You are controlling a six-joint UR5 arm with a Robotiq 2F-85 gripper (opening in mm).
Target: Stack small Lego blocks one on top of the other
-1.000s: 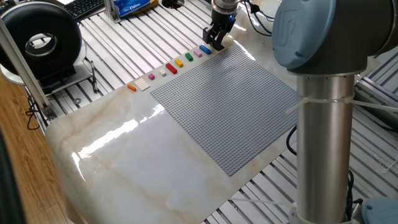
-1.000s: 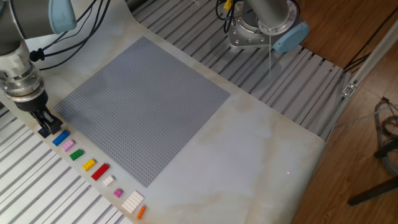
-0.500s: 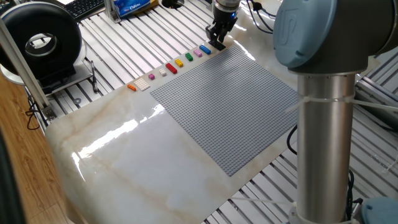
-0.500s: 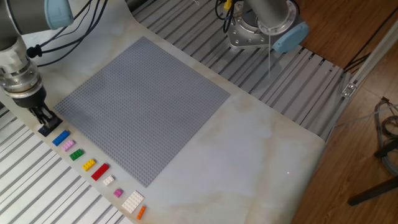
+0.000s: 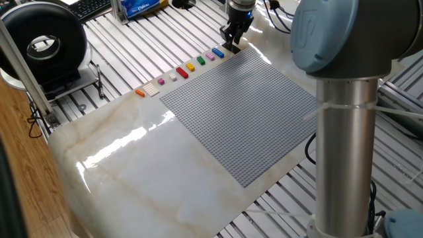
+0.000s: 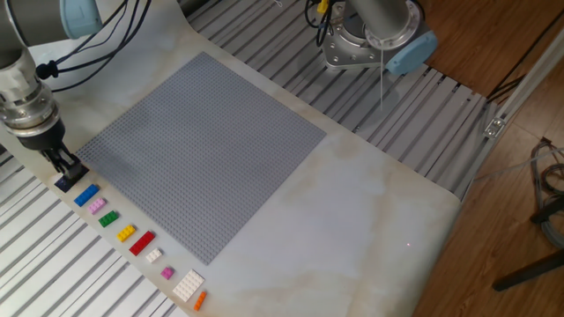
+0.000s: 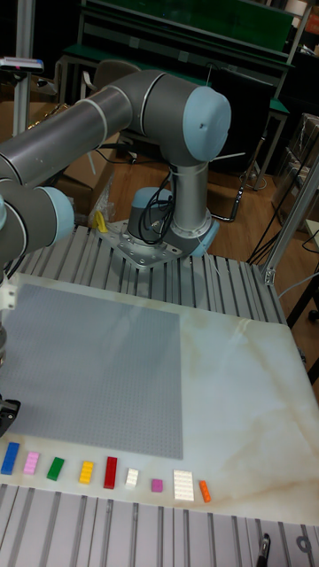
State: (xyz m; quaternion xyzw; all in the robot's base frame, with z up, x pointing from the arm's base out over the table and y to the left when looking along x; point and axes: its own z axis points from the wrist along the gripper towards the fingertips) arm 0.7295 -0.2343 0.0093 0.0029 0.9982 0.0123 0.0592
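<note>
The grey studded baseplate (image 6: pixel 204 150) covers much of the marble tabletop (image 6: pixel 370 229). Off its 7 o'clock edge in the other fixed view runs a row of loose bricks. The gripper (image 6: pixel 65 175) stands at the row's 11 o'clock end, its dark fingers partly open at a small black brick (image 6: pixel 64 183); whether that brick touches the tabletop cannot be told. Next along towards 5 o'clock lies the blue brick (image 6: pixel 86 195), long, flat and bright, then the pale pink-purple brick (image 6: pixel 97 206), shorter and lying just beside it. Further on come 1 green brick (image 6: pixel 108 218) and 1 red brick (image 6: pixel 142 243).
</note>
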